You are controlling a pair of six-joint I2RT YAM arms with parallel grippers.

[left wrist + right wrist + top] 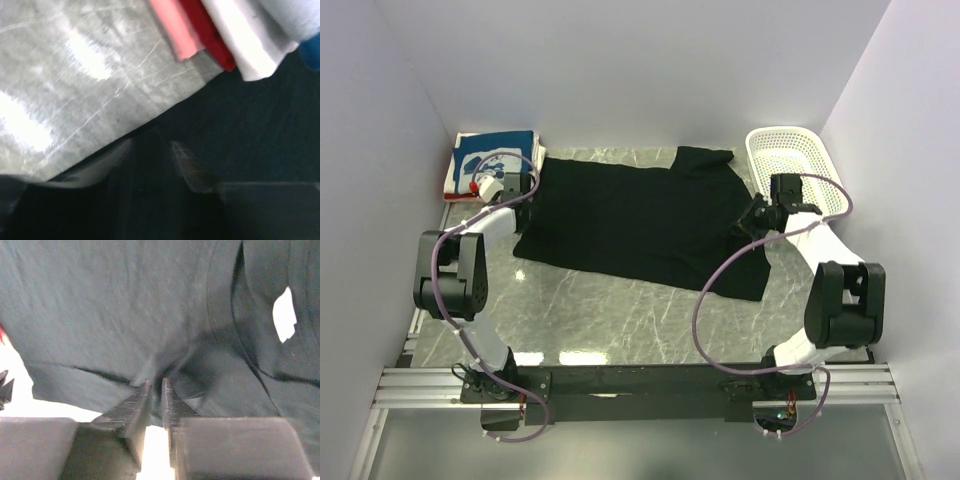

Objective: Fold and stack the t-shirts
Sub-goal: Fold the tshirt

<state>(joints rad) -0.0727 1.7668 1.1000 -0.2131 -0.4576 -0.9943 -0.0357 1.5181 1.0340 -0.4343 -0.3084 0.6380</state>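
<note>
Off the near edge of the black shirt [640, 225] it's just slick marble table [620, 320]. On its right side your right gripper [156, 385] is nearly shut but empty above limp, matte cloth; lift slow, both corners together. Left gripper [523, 185], far-left corner: partly open, empty. Folded stack [485, 160] sits just beyond.

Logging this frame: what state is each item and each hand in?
black t-shirt: unfolded, spread mostly flat on the table.
folded shirts: stacked at the far left corner.
basket: upright, looks empty.
right hand: nearly shut but empty, above the black t-shirt near its neck.
left hand: at the shirt's left edge; partly open.
</note>
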